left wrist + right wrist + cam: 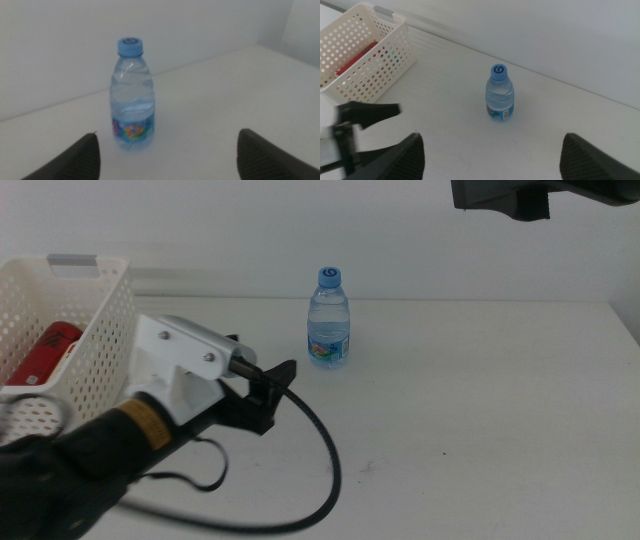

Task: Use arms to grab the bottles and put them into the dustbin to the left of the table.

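From the middle view, my left gripper (272, 392) reaches in from the left side, well above the white table (480, 410), its dark jaws pointing toward the small clear water bottle (328, 320), which stands upright near the table's far edge, apart from me. The dustbin (95, 330) sits at the table's left, just beside my white wrist housing, and a red can (45, 352) lies inside it. My thick black cable (325, 470) loops across the tabletop below the jaws. My right arm hangs high at the upper right corner, only a dark piece of it in sight. Through my left wrist view, my jaws are spread wide and hold nothing; the water bottle (132, 95) stands between them but farther ahead, blue cap on, untouched. Through my right wrist view, my right jaws are likewise spread and empty, looking down from well above on the water bottle (499, 92), the dustbin (395, 47) with the red can (357, 57) in it, and my left gripper (375, 112) near the bin.
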Available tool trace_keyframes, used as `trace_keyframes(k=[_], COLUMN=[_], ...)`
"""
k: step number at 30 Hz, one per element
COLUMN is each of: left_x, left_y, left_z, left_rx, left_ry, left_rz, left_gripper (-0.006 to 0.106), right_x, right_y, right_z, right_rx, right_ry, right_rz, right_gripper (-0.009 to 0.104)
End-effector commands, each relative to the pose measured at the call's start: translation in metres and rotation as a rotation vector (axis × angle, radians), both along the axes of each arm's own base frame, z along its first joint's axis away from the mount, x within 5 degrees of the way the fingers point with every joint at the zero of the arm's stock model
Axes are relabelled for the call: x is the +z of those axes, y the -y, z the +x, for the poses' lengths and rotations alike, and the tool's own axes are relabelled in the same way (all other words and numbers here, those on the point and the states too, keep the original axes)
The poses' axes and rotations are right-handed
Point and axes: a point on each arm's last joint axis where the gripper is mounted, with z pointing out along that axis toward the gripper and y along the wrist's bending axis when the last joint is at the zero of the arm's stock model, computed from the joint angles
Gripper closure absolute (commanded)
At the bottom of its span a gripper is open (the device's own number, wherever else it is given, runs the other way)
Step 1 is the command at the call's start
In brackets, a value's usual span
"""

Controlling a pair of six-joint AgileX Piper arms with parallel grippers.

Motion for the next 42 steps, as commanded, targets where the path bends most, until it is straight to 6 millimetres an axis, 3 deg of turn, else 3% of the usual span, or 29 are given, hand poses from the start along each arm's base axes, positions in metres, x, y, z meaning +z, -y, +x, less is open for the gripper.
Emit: trace_keyframes(k=[1, 5, 15, 24, 34, 37, 42], left_x=[-0.012, -0.047, -0.093, -0.115, -0.127, -0.128, -0.101], left_y=[0.006, 0.024, 0.056, 0.072, 0.081, 0.080, 0.075], left_z=[0.018, 0.058, 0.136, 0.180, 0.205, 0.206, 0.197], left_rx=[-0.023, -0.026, -0.018, 0.013, 0.033, 0.052, 0.060], left_ry=[0.056, -0.011, -0.023, -0.010, 0.017, -0.016, -0.107], left_rz=[-0.051, -0.074, -0.052, -0.060, -0.083, -0.068, -0.001], left_gripper=[0.007, 0.007, 0.007, 0.007, 0.009, 0.024, 0.072], right_x=[0.002, 0.002, 0.002, 0.002, 0.002, 0.002, 0.002], right_y=[0.000, 0.000, 0.000, 0.000, 0.000, 0.000, 0.000], right_z=[-0.002, -0.002, -0.002, -0.002, -0.002, -0.001, -0.001], right_rx=[0.005, 0.005, 0.005, 0.005, 0.005, 0.005, 0.005], right_ry=[0.012, 0.012, 0.012, 0.012, 0.012, 0.013, 0.013], right_rz=[0.002, 0.002, 0.002, 0.002, 0.002, 0.003, 0.003], right_gripper=[0.004, 0.004, 0.004, 0.004, 0.004, 0.004, 0.004])
